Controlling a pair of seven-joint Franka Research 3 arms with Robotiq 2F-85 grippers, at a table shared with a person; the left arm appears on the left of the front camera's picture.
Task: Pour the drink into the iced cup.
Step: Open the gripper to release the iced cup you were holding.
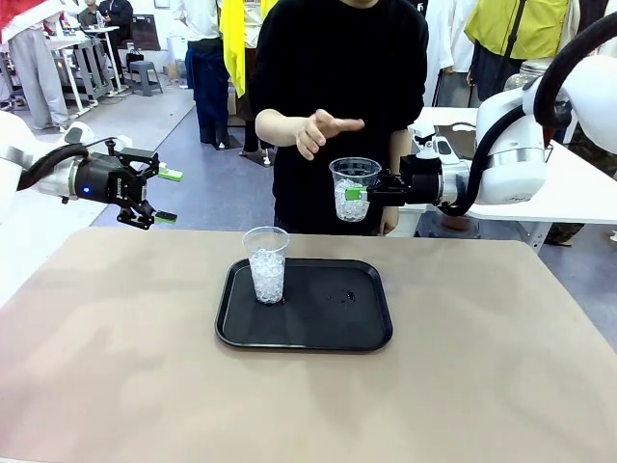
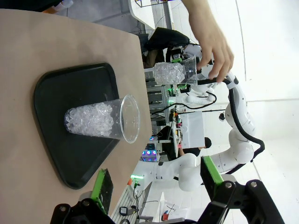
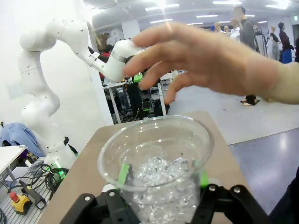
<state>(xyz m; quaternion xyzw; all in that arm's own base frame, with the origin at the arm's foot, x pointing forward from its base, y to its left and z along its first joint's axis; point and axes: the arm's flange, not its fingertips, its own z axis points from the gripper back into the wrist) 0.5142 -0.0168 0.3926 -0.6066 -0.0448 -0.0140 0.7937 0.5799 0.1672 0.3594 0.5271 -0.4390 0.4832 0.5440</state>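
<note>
A clear iced cup (image 1: 354, 189) hangs in the air past the table's far edge, with my right gripper (image 1: 359, 191) shut on its side. In the right wrist view the green pads (image 3: 123, 173) press on both sides of this cup (image 3: 159, 158), which is about half full of ice. The person's hand (image 1: 318, 130) hovers just above it, fingers spread and holding nothing. Another clear cup of ice (image 1: 266, 264) stands upright on the black tray (image 1: 366, 323). My left gripper (image 1: 159, 196) is open and apart at the far left. The drink is out of view.
The tray sits in the middle of the tan table (image 1: 116, 367), with a small dark spot (image 1: 349, 296) on its right half. The person stands close behind the far edge. In the left wrist view the tray's cup (image 2: 100, 119) lies well ahead of my open fingers (image 2: 100, 191).
</note>
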